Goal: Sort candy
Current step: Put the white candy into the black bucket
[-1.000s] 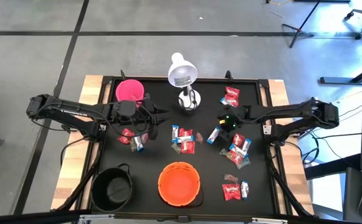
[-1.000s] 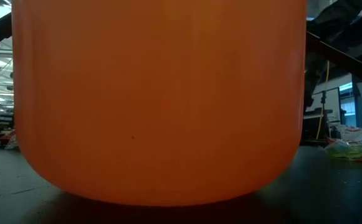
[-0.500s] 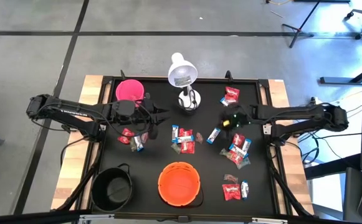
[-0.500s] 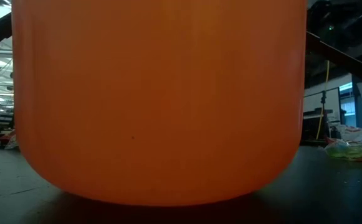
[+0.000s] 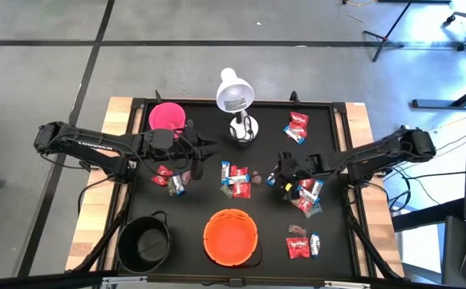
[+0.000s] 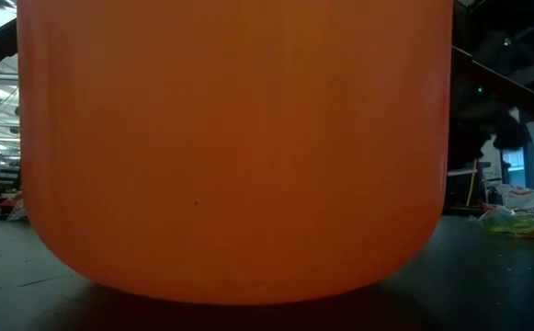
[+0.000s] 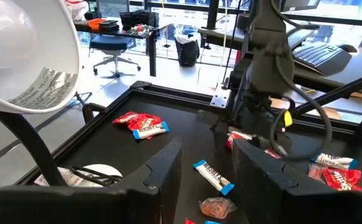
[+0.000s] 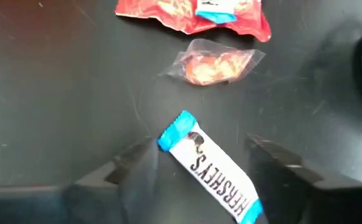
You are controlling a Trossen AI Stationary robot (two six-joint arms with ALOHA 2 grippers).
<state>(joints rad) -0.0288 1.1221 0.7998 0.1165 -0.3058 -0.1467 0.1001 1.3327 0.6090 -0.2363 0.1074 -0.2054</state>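
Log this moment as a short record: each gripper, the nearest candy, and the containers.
right gripper: open, fingers either side of a blue-and-white Hershey's candy lying on the table, not gripping it
left gripper: open, empty, above the table near the pink cup
orange bowl: front centre, no candy seen inside
black pot: front left
lamp: back centre

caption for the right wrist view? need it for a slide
Right pincer open, its fingers either side of a blue-and-white Hershey's candy on the black table; a pinkish candy lies beyond.
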